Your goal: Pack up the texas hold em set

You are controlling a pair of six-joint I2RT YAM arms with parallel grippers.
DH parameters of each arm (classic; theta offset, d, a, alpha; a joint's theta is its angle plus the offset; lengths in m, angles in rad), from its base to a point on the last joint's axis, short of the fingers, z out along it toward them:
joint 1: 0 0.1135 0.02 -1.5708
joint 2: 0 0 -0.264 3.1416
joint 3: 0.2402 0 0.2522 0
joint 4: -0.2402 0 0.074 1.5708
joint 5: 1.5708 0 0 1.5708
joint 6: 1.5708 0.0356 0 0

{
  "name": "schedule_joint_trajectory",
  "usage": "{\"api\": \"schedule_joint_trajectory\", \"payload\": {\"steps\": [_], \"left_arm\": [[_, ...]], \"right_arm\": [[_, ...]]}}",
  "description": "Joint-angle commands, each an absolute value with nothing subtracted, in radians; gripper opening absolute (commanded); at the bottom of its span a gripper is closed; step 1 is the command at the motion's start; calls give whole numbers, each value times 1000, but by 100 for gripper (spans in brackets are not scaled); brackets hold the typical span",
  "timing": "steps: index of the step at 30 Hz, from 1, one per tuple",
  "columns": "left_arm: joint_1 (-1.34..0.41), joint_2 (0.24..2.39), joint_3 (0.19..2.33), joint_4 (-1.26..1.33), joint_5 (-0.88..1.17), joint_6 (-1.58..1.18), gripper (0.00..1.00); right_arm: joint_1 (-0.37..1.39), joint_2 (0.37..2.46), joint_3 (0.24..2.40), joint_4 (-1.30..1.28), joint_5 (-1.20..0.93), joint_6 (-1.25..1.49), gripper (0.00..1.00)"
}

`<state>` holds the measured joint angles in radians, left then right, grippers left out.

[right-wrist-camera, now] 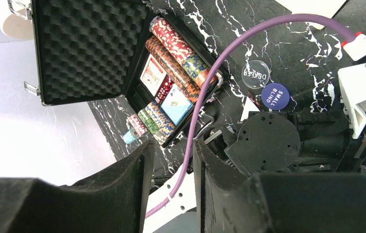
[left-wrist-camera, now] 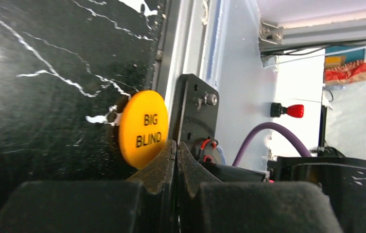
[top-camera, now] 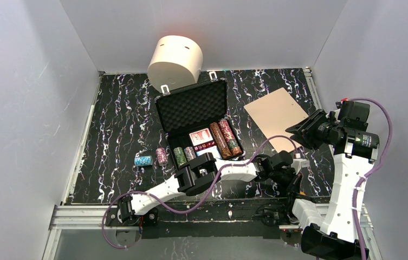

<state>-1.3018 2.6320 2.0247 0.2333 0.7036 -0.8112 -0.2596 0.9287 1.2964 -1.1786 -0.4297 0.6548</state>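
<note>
The black briefcase (top-camera: 193, 105) lies open mid-table, foam lid up, with long chip stacks (top-camera: 224, 138), card decks (right-wrist-camera: 176, 104) and red dice (right-wrist-camera: 163, 90) in its base. Short chip stacks (top-camera: 161, 156) and a blue one (top-camera: 143, 161) stand on the mat left of it. My left gripper (left-wrist-camera: 176, 143) is shut, low by the table's near right edge, its tips against the right edge of the yellow BIG BLIND button (left-wrist-camera: 143, 128); nothing shows between the jaws. My right gripper (right-wrist-camera: 173, 145) is open and empty, raised at the right (top-camera: 305, 130).
A clear DEALER disc (right-wrist-camera: 256, 75) and a blue SMALL BLIND disc (right-wrist-camera: 274, 95) lie on the mat by the left wrist. A tan board (top-camera: 276, 112) lies at the back right, a cream cylinder (top-camera: 175, 59) behind the case. The right arm's base mount (left-wrist-camera: 194, 111) stands beside the button.
</note>
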Motion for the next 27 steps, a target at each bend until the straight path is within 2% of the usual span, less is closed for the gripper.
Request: {"api": "schedule_joint_trajectory", "payload": {"steps": [1,8,27], "left_arm": [[-1291,2629,2050,210,620,-797,0],[-1274,2634,2047,242,567,-824,0],[-1248,2634,2035,136,405,-757,0]], "right_arm": [[-256,915,1339,-1183,-450,649,44],[-256,913,1339,-1181,-449,649,44],[-256,920,1316,-1159,-448,646,45]]}}
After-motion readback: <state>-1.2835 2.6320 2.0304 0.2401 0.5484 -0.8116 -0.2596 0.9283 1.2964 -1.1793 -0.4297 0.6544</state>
